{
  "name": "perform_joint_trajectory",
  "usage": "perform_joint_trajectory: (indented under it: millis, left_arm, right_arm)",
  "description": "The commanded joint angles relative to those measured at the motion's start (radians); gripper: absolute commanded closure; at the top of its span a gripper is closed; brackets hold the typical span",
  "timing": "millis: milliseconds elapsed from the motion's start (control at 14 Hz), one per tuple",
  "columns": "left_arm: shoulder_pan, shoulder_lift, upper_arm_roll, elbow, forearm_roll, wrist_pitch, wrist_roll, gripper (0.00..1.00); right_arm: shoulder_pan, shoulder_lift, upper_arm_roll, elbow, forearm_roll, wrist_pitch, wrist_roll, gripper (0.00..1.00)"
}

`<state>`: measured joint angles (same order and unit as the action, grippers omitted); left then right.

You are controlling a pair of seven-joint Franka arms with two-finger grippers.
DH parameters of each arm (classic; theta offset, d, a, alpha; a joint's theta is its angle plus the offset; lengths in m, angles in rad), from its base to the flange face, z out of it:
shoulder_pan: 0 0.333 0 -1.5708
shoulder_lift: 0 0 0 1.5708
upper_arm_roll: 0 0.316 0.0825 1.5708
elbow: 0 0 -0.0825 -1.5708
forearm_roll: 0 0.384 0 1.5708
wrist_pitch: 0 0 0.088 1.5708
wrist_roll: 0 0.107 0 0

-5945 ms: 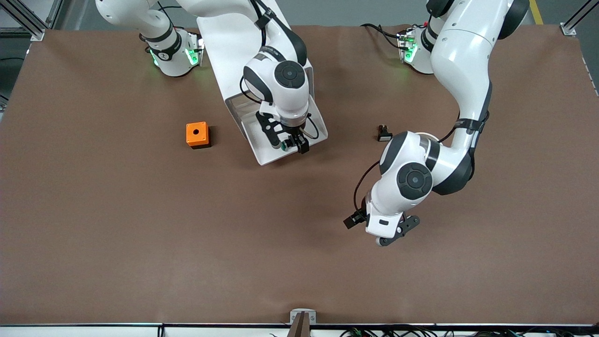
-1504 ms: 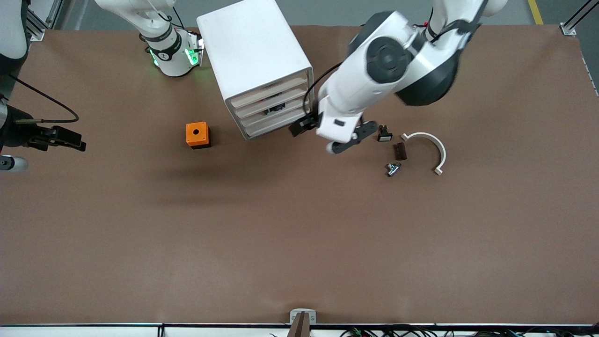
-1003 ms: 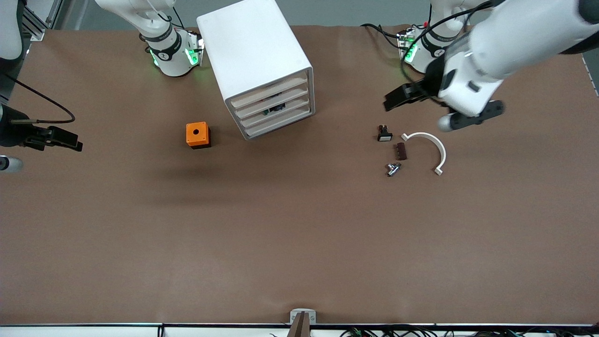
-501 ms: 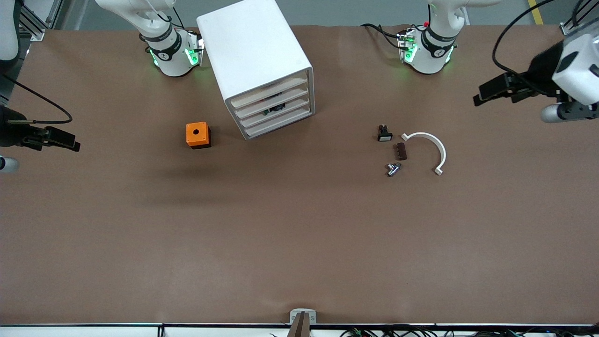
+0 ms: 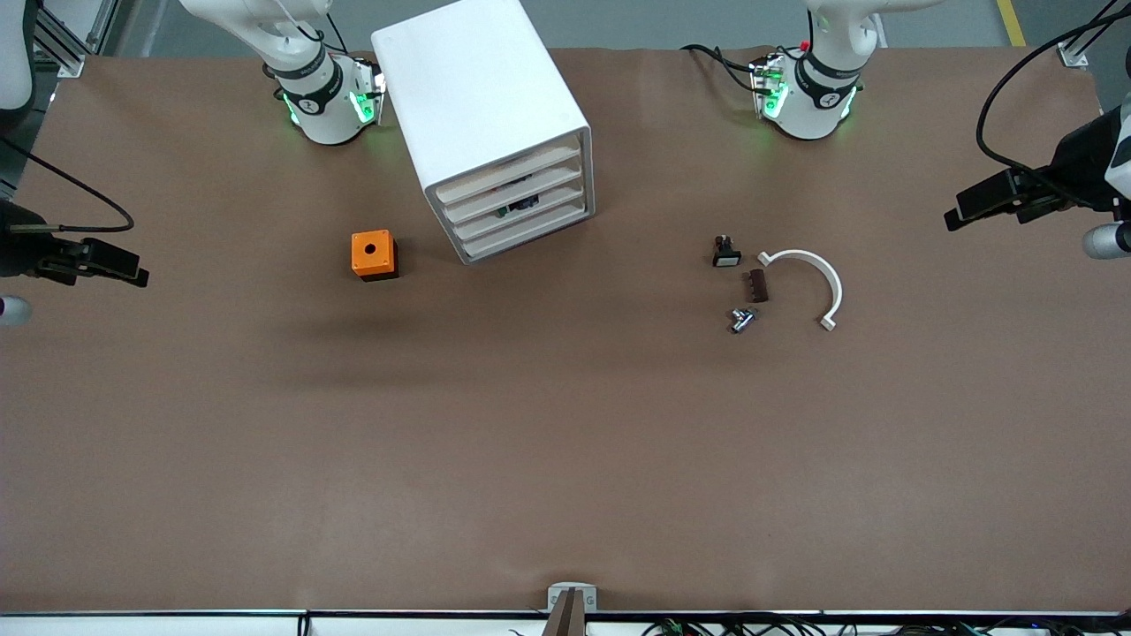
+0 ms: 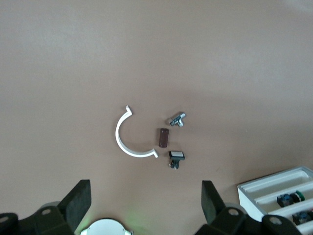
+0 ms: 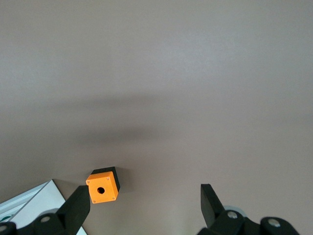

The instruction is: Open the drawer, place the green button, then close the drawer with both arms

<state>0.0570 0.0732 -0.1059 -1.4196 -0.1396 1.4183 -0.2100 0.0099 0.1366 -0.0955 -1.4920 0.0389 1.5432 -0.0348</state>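
The white cabinet (image 5: 482,106) stands near the arms' bases with all four drawers shut. The third drawer (image 5: 530,215) is flush with the others. A small dark part with a green speck (image 5: 521,204) shows through the drawer fronts; I cannot tell whether it is the button. The cabinet's corner shows in the left wrist view (image 6: 274,188), with dark parts (image 6: 289,199) inside. My left gripper (image 5: 981,203) is open and empty in the air over the table's edge at the left arm's end (image 6: 146,200). My right gripper (image 5: 110,263) is open and empty over the right arm's end (image 7: 144,205).
An orange cube with a round hole (image 5: 373,254) (image 7: 102,186) sits beside the cabinet toward the right arm's end. Toward the left arm's end lie a black piece with a white cap (image 5: 724,253), a brown piece (image 5: 756,285), a metal part (image 5: 741,319) and a white arc (image 5: 817,274).
The drawer, earlier open with the right gripper over it, is shut. The left arm has swung from the cabinet's front out to its end of the table. The right gripper has moved up and out to its end of the table.
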Motion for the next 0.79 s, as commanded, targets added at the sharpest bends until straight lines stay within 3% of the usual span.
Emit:
perform_joint_trajectory:
  millis: [0, 716]
  left_arm:
    - [0.018, 0.000, -0.011, -0.019, 0.021, 0.054, 0.021, 0.01]
    - [-0.016, 0.011, 0.018, -0.099, 0.066, 0.185, 0.072, 0.01]
  right_arm:
    - [-0.022, 0.009, 0.013, 0.021, 0.003, -0.005, -0.004, 0.00]
    - [0.010, 0.000, 0.014, -0.007, -0.013, -0.012, -0.007, 0.00]
